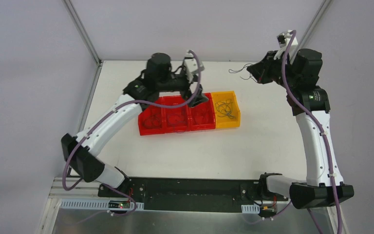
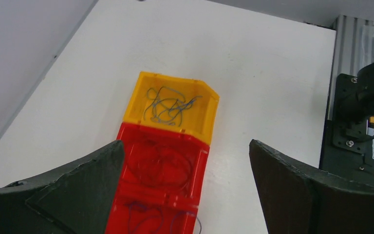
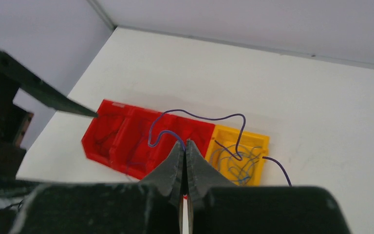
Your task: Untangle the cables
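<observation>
**A:** We're watching the right gripper (image 3: 184, 144) pinching fully shut on one thin blue cable (image 3: 202, 117). The cable is dangling in loose curls from its tips, high over the far right of the table (image 1: 199, 156) and well apart from the bins.

**B:** And the left gripper (image 2: 186, 146) is standing wide open, holding nothing. It is hovering over the red bins (image 2: 200, 163), just beside the yellow bin (image 2: 212, 112) where the tangle (image 2: 168, 105) of blue cables is lying.

**A:** So what are we worrying about?

**B:** We're thinking the held strand is so thin that it could slip out of the pinch during a swing. If it is lowered carelessly, its curls could catch on a bin wall or drop into the tangle and knot again.

**A:** We're also fearing for the left side. If those wide jaws close on the clump, we're probably lifting several strands at once, or dragging the light bin along.

**B:** And the faint loops (image 2: 158, 165) in the red bins are hardly showing against the plastic, so we're risking disturbing them by mistake.
</observation>
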